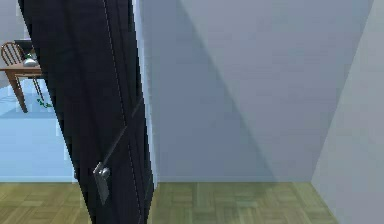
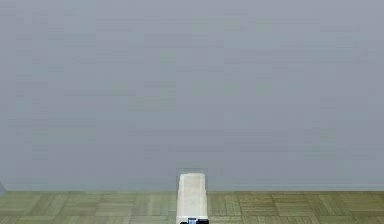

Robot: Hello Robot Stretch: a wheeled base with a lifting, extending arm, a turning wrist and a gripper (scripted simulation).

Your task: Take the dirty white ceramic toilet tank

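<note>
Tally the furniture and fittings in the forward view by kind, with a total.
Door: 1
Door handle: 1
Table: 1
Chair: 1
Total: 4

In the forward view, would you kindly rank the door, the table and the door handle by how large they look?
1. door, by far the largest.
2. table, cut by the left edge and farther off, so it looks small.
3. door handle, smallest, though near the camera.
</note>
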